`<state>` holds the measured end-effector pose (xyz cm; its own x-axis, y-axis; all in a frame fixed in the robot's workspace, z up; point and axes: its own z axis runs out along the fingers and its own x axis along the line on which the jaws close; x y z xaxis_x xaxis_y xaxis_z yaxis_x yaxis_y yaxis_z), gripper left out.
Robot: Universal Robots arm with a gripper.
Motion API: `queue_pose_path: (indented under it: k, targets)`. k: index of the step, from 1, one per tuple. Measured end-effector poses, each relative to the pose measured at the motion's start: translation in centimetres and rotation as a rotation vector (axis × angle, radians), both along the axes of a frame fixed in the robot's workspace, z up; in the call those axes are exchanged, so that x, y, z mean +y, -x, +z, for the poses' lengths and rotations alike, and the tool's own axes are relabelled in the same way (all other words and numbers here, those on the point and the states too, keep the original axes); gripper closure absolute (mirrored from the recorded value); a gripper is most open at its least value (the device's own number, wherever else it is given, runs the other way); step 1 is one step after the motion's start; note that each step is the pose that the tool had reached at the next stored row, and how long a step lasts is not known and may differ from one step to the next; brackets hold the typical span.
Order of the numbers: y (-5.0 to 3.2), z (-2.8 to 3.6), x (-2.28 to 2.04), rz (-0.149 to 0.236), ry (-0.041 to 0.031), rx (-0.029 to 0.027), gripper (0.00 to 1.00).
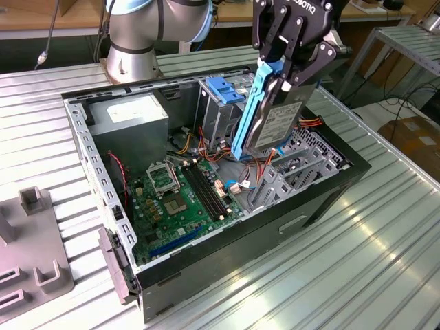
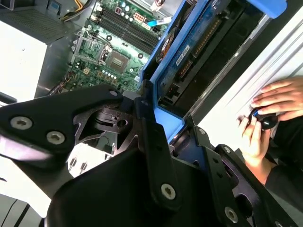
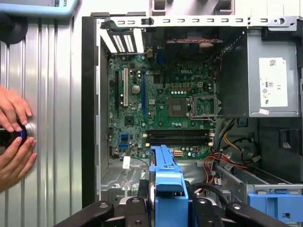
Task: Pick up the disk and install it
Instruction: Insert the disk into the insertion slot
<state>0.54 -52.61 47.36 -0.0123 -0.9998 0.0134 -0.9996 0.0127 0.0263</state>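
The disk (image 1: 277, 122), a grey drive with a white label and a bright blue carrier rail (image 1: 249, 110), hangs tilted on edge over the open computer case (image 1: 313, 206). My gripper (image 1: 287, 72) is shut on its upper end. Its lower end sits just above the metal bay at the case's side on the exterior view's right. In the first wrist view the blue carrier (image 3: 165, 182) sticks out between my black fingers (image 3: 142, 205) over the motherboard (image 3: 161, 99). The second wrist view shows the disk's underside (image 2: 201, 42) and the carrier (image 2: 168, 120) clamped in my gripper (image 2: 170, 130).
A tall metal drive cage with a blue bracket (image 1: 221, 89) stands beside the disk. The grey power-supply box (image 1: 130, 120) fills the far corner. A person's hands (image 3: 14, 132) rest on a control on the ribbed table beside the case. A grey fixture (image 1: 34, 254) lies at the exterior view's left.
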Motion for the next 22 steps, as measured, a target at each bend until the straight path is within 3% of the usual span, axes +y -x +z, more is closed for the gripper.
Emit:
queue_pose_path:
  k: [5, 8, 10, 11, 14, 16, 18, 19, 21, 22]
  targets:
    - [-1.23, -0.16, 0.00, 0.000, 0.0001, -0.0051, 0.63]
    - [-1.54, -0.25, -0.03, 0.000, 0.0002, -0.0277, 0.63]
    - [-1.70, -0.37, -0.08, 0.000, -0.0002, -0.0358, 0.63]
    - [-1.84, -0.44, -0.20, 0.000, 0.0002, -0.0359, 0.63]
    - [-2.48, -0.67, -1.14, -0.001, 0.0001, -0.0360, 0.63]
    - [-3.68, -0.69, -1.34, 0.000, 0.0002, -0.0321, 0.63]
    - [-4.38, -0.71, -1.37, -0.001, 0.0001, -0.0281, 0.63]
    - [-4.95, -0.74, -1.42, 0.000, 0.0000, -0.0170, 0.63]
    - [-5.35, -0.75, -1.46, 0.000, 0.0001, -0.0085, 0.63]
    - [-5.56, -0.76, -1.54, 0.000, 0.0001, -0.0069, 0.63]
